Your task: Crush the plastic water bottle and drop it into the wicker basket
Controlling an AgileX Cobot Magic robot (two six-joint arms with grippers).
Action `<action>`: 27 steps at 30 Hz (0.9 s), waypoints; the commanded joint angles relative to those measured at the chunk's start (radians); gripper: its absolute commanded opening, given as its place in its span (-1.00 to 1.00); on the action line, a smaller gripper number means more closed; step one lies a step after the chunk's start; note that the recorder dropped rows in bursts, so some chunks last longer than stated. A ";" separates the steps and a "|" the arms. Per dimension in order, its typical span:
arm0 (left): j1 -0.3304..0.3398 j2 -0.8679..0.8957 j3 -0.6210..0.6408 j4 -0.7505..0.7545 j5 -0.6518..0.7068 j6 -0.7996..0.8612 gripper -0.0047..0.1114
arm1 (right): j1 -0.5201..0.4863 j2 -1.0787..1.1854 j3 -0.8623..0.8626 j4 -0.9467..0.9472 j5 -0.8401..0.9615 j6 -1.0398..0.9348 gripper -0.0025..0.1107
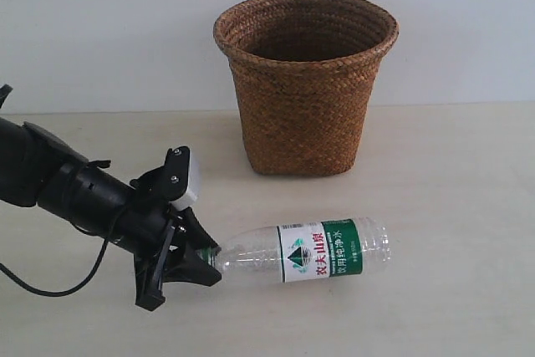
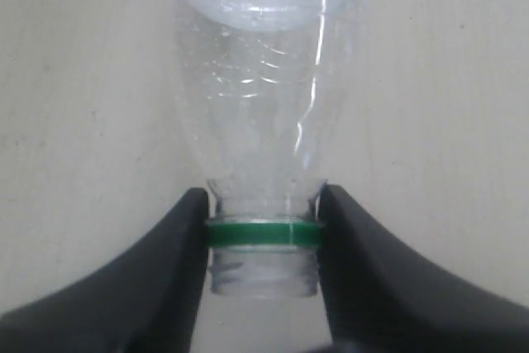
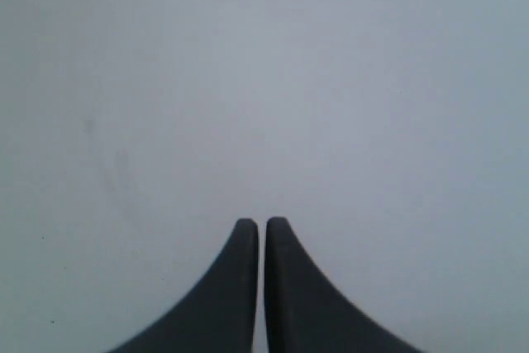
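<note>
Left hand [image 2: 263,212] pinches the plastic water bottle [image 1: 309,250] by the neck, lower centre; best held square, body still round on the table [image 1: 451,206].

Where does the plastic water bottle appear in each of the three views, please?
Exterior view: the plastic water bottle lies on its side, low in the middle, in front of the wicker basket.
Left wrist view: it fills the upper middle, its open mouth nearest the camera.
Right wrist view: not in it.
Shared landmark: the green neck ring, clamped by the left gripper.
</note>
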 commanded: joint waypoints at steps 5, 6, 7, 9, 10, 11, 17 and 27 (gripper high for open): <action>-0.006 -0.006 -0.003 -0.015 0.007 0.004 -0.84 | -0.001 0.387 -0.267 -0.164 -0.096 0.008 -0.96; -0.006 -0.006 -0.003 -0.015 0.007 0.004 -0.85 | -0.001 0.449 -0.300 -0.220 -0.111 0.008 -0.96; -0.006 -0.006 -0.003 -0.013 0.006 0.004 -0.85 | -0.001 0.511 -0.327 -0.268 -0.113 0.008 -0.96; -0.006 -0.006 -0.003 0.013 0.003 0.004 -0.85 | -0.001 0.638 -0.394 -0.403 -0.111 0.016 -0.96; -0.006 -0.006 -0.003 0.031 0.003 0.004 -0.85 | -0.001 0.700 -0.426 -0.470 -0.095 0.040 -0.96; -0.006 -0.006 -0.003 0.042 0.003 0.004 -0.85 | -0.001 0.747 -0.458 -0.524 -0.063 0.072 -0.96; -0.006 -0.006 -0.003 0.043 0.001 0.004 -0.85 | -0.001 1.022 -0.609 -1.032 0.132 0.433 -0.96; -0.006 0.037 -0.003 0.056 -0.065 0.004 -0.85 | 0.052 1.271 -0.807 -1.819 0.111 1.111 -0.96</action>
